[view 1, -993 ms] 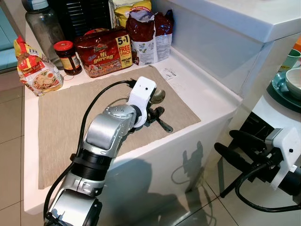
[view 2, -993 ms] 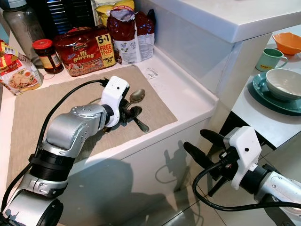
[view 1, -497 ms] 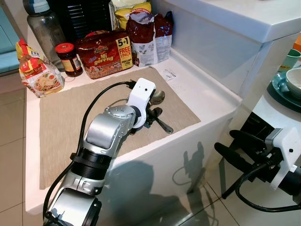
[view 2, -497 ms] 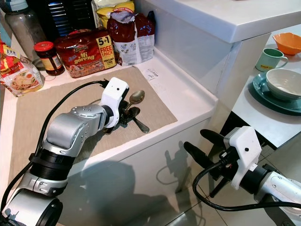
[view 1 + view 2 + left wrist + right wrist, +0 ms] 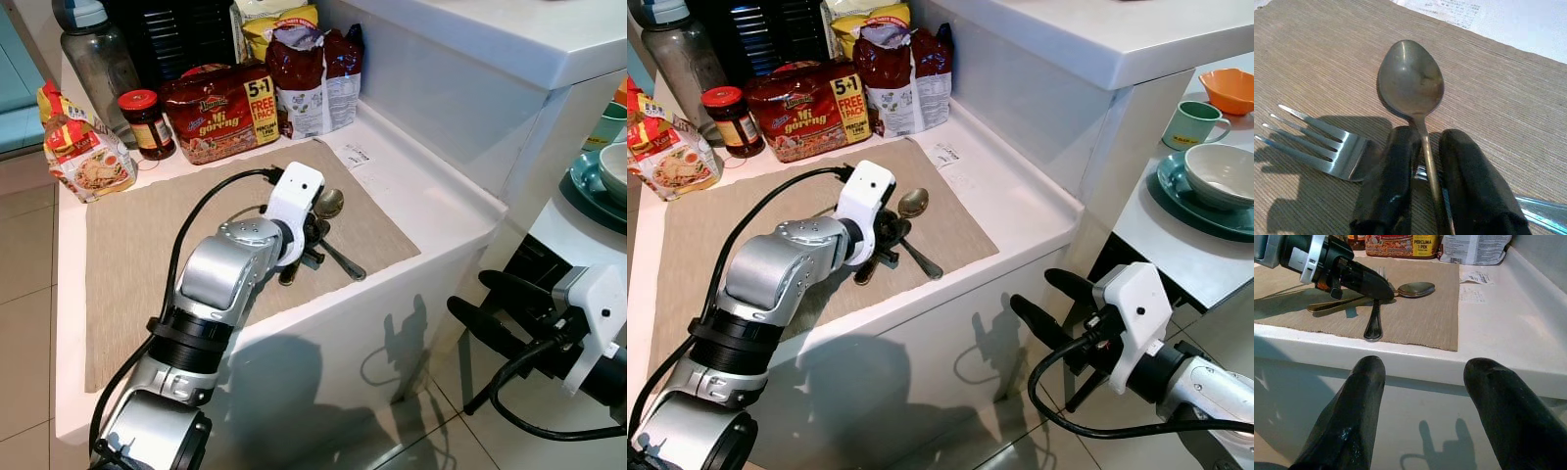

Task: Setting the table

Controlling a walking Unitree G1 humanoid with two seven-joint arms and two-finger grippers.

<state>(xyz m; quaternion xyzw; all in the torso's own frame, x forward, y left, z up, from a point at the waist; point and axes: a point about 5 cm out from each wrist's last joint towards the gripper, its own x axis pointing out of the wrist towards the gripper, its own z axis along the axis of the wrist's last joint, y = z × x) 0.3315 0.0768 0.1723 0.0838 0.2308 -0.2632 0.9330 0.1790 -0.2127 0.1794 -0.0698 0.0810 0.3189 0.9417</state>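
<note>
Nearest the camera, the right gripper (image 5: 1043, 299) hangs low beside the counter front, over the floor, its two black fingers (image 5: 1359, 418) spread wide with nothing between them. It points toward the counter edge and looks idle for now.

Up on the counter (image 5: 431, 201), the left gripper (image 5: 312, 237) is the one at work. It hangs a little above the woven placemat (image 5: 147, 235), and the wrist view puts its two fingers (image 5: 1386, 188) one on each side of the spoon (image 5: 1411, 83) handle, the gap narrow, the pads touching or all but touching the metal. I judge it is closing on the spoon, though whether it has real grip yet I cannot tell.

Here is the relation that counts: the spoon's long axis runs straight out along the gripper's own line, bowl ahead of the fingertips, handle running back between them. A fork (image 5: 1317, 147) lies across underneath, its tines out to one side, its stem passing under the fingers and the handle end (image 5: 1373, 333) pointing toward the counter's near edge. That crossing is the risk: a lift could drag the fork along.

The left arm is clearly the nearer one, right over the cutlery.

Farther back stand a noodle multipack (image 5: 220, 108), a red-lidded jar (image 5: 147, 119), snack bags (image 5: 313, 73) and a bottle (image 5: 98, 59). Off to the right, a bowl on a teal plate (image 5: 1215, 186), a green mug (image 5: 1187, 122) and an orange bowl (image 5: 1227, 88) wait on the table.
</note>
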